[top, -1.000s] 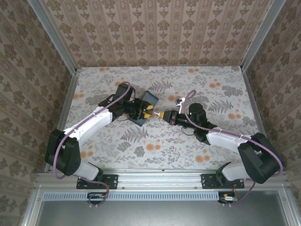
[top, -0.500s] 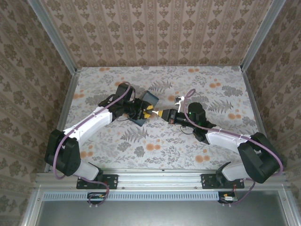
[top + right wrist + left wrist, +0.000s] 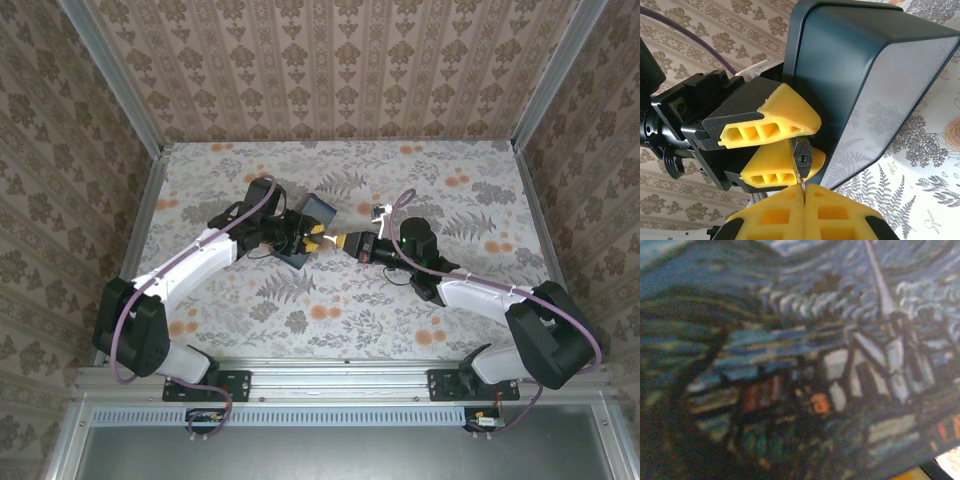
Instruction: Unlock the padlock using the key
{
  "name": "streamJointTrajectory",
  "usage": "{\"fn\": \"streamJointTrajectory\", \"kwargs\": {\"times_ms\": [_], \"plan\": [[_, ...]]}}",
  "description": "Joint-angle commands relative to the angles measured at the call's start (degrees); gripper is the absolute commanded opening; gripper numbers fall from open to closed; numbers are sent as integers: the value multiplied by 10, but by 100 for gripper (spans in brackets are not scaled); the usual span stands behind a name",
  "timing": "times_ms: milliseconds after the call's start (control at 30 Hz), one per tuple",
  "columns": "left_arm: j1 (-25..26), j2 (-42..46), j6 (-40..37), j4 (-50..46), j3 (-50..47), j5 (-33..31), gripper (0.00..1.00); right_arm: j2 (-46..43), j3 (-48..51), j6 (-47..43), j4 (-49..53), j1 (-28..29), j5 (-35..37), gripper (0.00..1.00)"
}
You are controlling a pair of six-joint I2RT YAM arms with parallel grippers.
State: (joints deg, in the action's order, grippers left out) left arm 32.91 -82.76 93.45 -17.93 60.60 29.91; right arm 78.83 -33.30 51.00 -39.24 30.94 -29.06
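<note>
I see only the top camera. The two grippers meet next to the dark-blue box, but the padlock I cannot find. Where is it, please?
Observer: The right wrist view shows the left gripper shut on the padlock, a tiny dark block.
Operator: And the other arm?
Observer: The right gripper is shut on the key, a thin blade just below the padlock.
Operator: Is it inserted?
Observer: The keyhole faces that camera and looks empty.
</note>
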Motion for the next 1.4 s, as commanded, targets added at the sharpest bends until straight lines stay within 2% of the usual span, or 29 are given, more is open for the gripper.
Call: {"fn": "streamJointTrajectory", "kwargs": {"times_ms": [0, 367, 900, 1367], "plan": [[-5, 28, 6, 9, 0, -4, 7, 5, -7, -7, -11, 4, 6, 2], [-5, 28, 5, 11, 3, 0, 6, 29, -12, -4, -18, 4, 5, 2], [-8, 35, 1, -2, -2, -12, 5, -7, -10, -16, 1, 4, 3, 2], [-7, 34, 0, 2, 1, -7, 5, 24, -25, -8, -17, 11, 0, 2]]}}
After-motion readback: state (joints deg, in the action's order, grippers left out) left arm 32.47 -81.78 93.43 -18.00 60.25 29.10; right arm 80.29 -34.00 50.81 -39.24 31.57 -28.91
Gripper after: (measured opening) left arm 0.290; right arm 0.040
